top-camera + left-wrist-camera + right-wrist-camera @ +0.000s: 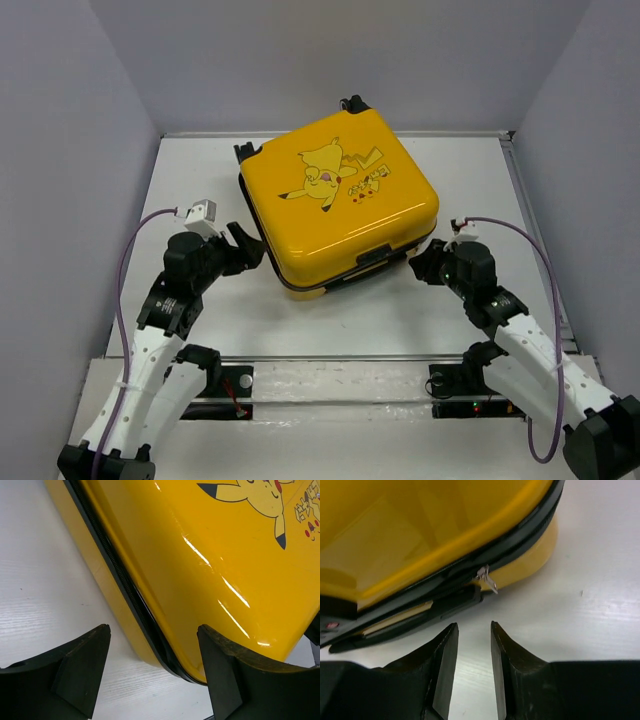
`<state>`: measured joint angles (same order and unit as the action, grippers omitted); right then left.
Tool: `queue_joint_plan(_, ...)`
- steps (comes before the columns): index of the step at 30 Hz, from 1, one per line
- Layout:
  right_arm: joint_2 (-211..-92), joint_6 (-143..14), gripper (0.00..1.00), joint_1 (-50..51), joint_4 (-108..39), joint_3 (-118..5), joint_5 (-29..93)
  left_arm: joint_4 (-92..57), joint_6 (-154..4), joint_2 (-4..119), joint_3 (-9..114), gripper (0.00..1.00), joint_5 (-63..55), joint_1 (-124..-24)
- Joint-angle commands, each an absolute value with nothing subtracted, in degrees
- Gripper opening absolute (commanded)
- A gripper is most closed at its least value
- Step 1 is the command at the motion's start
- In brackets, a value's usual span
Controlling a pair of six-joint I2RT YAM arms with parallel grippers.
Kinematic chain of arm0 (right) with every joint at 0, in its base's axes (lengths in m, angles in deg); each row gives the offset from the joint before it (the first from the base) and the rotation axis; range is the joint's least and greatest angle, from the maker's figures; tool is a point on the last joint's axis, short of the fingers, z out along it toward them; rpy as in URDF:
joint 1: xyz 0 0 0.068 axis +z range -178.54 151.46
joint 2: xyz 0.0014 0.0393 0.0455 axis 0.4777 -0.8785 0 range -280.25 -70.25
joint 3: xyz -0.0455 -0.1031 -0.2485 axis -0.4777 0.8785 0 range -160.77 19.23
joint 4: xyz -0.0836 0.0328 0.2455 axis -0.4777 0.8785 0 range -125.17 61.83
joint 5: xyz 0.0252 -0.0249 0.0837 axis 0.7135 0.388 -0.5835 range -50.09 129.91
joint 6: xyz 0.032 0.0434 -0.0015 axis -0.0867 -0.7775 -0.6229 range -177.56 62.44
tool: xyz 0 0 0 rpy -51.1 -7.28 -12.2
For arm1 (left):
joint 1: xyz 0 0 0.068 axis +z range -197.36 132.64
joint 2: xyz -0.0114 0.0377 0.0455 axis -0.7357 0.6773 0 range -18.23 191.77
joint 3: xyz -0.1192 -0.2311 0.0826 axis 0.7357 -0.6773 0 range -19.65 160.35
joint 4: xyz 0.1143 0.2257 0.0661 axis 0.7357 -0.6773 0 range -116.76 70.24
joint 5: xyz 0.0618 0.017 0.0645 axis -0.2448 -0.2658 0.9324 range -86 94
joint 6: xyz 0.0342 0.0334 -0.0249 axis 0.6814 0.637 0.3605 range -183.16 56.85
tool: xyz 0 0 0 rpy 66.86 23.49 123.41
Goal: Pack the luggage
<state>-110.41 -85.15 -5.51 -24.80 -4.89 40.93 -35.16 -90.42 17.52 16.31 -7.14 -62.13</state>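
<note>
Quick notes on this one. The suitcase (340, 200) is laid flat on the white table (300, 340), print side up, turned so that the handle side faces the arms. It's seen shut, lid down on the base, with the black zipper band running round the middle.

Handling-wise, a hard glossy shell like that can be expected to be stiff but slippery, so a pinch on the curved yellow surface would probably slide right off. It's likely light for its bulk and apt to skate on the smooth table when pushed from 1 side, so bracing from the other side would be wise. The best spots to be gripped are the little metal zipper pull (486, 578), hanging at the seam on the near-right side, and the flat black handle (415, 617) folded down just beside it. The pull is tiny and floppy, so a fine, well-aimed pinch is called for.

The left claw (152, 630) is spread wide at the suitcase's left corner with nothing clamped. The shell edge is seen just past its fingertips, and whether a finger touches it can't be told. The right claw (474, 625) is narrowed to a slim gap with nothing in it, pointed at the zipper pull and held just short of it.

Around it, wheels (352, 103) are visible at the far side, a purple cable (124, 300) hangs off each wrist, and grey walls box the table in. Nothing is seen lying between the claws and the suitcase.
</note>
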Motion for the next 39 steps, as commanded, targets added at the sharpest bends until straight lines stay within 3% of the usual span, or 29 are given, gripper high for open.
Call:
queue_joint_plan(1, -114.5, -80.9, 0.38, -5.4, -41.0, -3.3, 45.0, -32.2, -93.3, 17.5, 13.9, 0.81, -12.5, -61.8)
queue_joint_plan(9, -125.0, -75.2, 0.36, -5.4, -54.3, -2.2, 44.5, -27.8, -96.2, 18.3, 10.5, 0.76, -16.5, -61.8)
queue_joint_plan(15, -124.2, -75.3, 0.31, -5.4, -59.2, 1.6, 46.4, -27.1, -96.1, 19.3, 10.4, 0.74, -17.0, -61.9)
queue_joint_plan(20, -124.4, -78.5, 0.41, -5.4, -48.2, -1.6, 48.5, -26.4, -96.6, 19.4, 10.1, 0.74, -16.1, -61.9)
queue_joint_plan(21, -124.3, -80.0, 0.5, -5.4, -47.1, -1.5, 50.3, -26.0, -96.9, 19.2, 9.7, 0.74, -15.9, -61.9)
queue_joint_plan(23, -124.3, -81.9, 0.52, -5.4, -46.3, -1.3, 53.1, -23.8, -98.4, 18.9, 8.3, 0.72, -14.6, -61.9)
queue_joint_plan(29, -126.1, -82.2, 0.48, -5.4, -46.4, -2.0, 55.3, -22.1, -98.8, 19.3, 7.9, 0.71, -13.8, -61.9)
queue_joint_plan(39, -131.6, -73.1, 0.33, -6.0, -67.8, 0.4, 50.6, -20.5, -100.2, 18.0, 5.8, 0.69, -15.3, -62.4)
